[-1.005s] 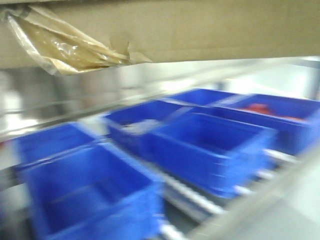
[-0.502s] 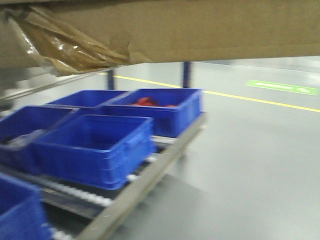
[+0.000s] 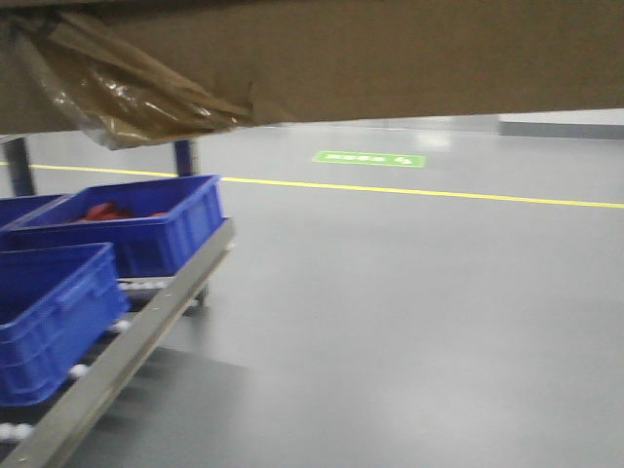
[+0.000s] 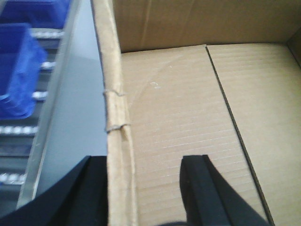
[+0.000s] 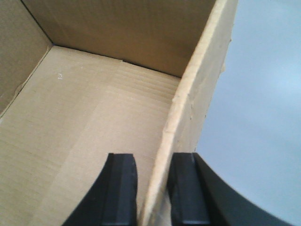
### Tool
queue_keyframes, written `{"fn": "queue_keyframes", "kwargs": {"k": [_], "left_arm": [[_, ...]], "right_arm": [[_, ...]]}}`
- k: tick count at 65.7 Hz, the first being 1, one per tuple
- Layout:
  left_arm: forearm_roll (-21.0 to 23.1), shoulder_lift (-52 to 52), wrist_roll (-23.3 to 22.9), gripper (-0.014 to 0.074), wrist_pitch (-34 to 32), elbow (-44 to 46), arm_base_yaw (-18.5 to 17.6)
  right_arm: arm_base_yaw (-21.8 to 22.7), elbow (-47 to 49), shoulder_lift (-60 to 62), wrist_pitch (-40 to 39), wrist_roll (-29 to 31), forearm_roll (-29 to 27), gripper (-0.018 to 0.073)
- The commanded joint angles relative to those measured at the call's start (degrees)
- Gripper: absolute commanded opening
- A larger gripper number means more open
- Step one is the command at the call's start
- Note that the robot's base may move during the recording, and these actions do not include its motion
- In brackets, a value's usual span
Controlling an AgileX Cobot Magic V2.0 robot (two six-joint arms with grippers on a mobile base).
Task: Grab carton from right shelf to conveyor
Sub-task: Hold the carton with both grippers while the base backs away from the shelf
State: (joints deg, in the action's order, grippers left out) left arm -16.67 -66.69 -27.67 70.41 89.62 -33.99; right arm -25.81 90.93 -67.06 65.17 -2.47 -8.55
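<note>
The carton [image 3: 390, 58] fills the top of the front view, off the ground, with a wad of yellowish tape [image 3: 117, 93] at its left corner. My left gripper [image 4: 146, 162] straddles the carton's left wall [image 4: 117, 141]. Its outer finger lies against the wall and its inner finger [image 4: 195, 179] stands clearly apart over the carton floor, so it is open. My right gripper [image 5: 153, 160] is shut on the carton's right wall [image 5: 188, 103], one finger on each side. The right shelf [image 3: 127, 341] shows at the lower left. The conveyor is out of view.
Blue plastic bins [image 3: 127, 229] [image 3: 49, 322] sit on the shelf's rollers; the farther one holds something red. Smooth grey floor [image 3: 409, 322] spreads to the right, crossed by a yellow line [image 3: 439, 193] with a green marking [image 3: 369, 158] beyond it.
The view has swung to the right: the shelf and blue bins slid to the left edge and open floor came into view. The carton kept its place at the top.
</note>
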Motion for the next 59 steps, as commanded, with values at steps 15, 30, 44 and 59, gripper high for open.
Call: {"fn": "queue_keyframes", "kwargs": {"k": [15,30,44,59], "left_arm": [[0.4,1.1,1.9,-0.0015,-0.4,0.3,-0.5],[0.4,1.1,1.9,-0.0015,-0.4,0.3,-0.5],[0.4,1.1,1.9,-0.0015,-0.4,0.3,-0.5],[0.3,1.1,1.9,-0.0015,-0.4,0.3,-0.5]], "right_arm": [[0.5,0.2,0.8,-2.7,1.6,2.2,-0.0068],[0.5,0.2,0.8,-2.7,1.6,2.2,-0.0068],[0.5,0.2,0.8,-2.7,1.6,2.2,-0.0068],[0.5,0.2,0.8,-2.7,1.6,2.2,-0.0068]]}}
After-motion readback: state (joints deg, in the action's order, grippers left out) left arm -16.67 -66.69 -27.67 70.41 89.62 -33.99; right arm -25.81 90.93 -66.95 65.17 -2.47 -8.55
